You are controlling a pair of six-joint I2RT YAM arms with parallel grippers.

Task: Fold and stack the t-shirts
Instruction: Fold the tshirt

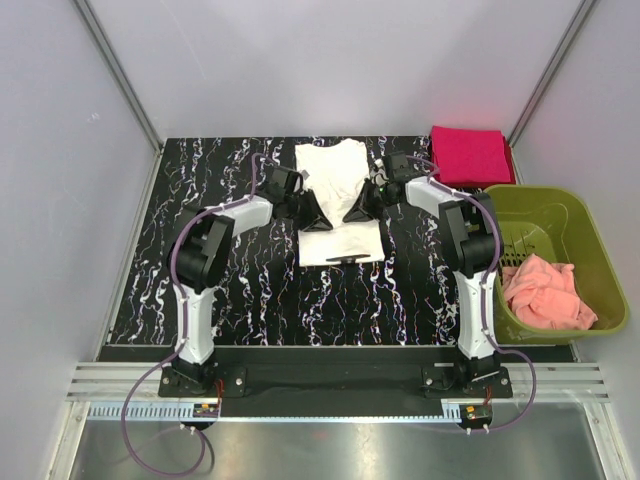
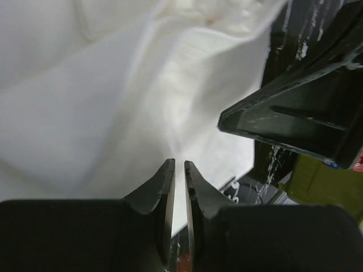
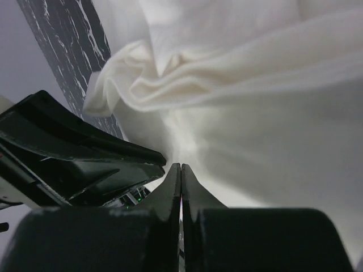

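Nearest, the surface (image 1: 240,290): black, veined with white, with both arms reaching over it from the near edge.

Beside its right edge is a green basket (image 1: 590,240) holding a crumpled pink cloth (image 1: 545,292).

Left tool (image 2: 177,164): closed to a thin slit, with its tips over the middle of the cream-white t-shirt (image 1: 335,175).

Right tool (image 3: 181,166): fingers pressed together with no gap, tips over the same shirt's middle. No cloth is caught between them.

The two tools face each other across the shirt's middle, near one another, and each shows in the other's wrist view.

Cream-white t-shirt: lies at the centre of the surface. Between the tools, which cover its sides, it bunches in soft folds. The near part lies flat and rectangular, with a thin dark mark at its near hem, and the far part spreads beyond the tools.

Farthest, the magenta-red t-shirt (image 1: 468,153): folded into a neat square at the far right corner of the surface, just beyond the basket and apart from the cream-white one.
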